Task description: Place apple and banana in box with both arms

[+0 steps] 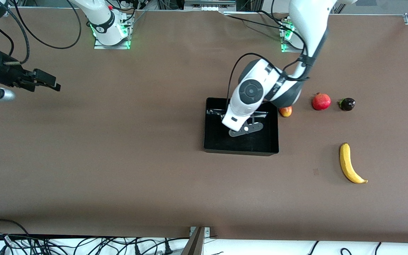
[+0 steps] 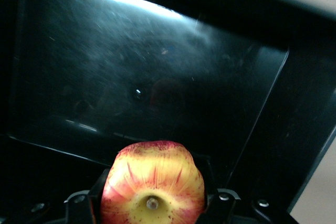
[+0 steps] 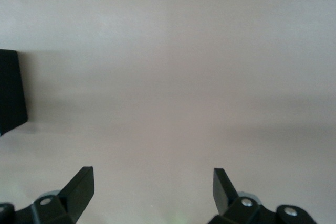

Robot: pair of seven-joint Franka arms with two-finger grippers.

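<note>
My left gripper (image 1: 244, 129) hangs over the black box (image 1: 241, 151), shut on the apple (image 2: 152, 177), a red fruit streaked with yellow whose stem dimple faces the left wrist camera. The box's glossy floor (image 2: 157, 77) lies below it. In the front view the arm hides the apple. The banana (image 1: 351, 163) lies on the table toward the left arm's end, nearer the front camera than the box. My right gripper (image 1: 53, 83) is open and empty over bare table at the right arm's end; it shows open in the right wrist view (image 3: 152, 182).
A red-yellow mango (image 1: 285, 111) lies against the box's outer wall. A red round fruit with a crown tip (image 1: 321, 101) and a dark fruit (image 1: 346, 104) lie beside it toward the left arm's end. A box corner (image 3: 10, 93) shows in the right wrist view.
</note>
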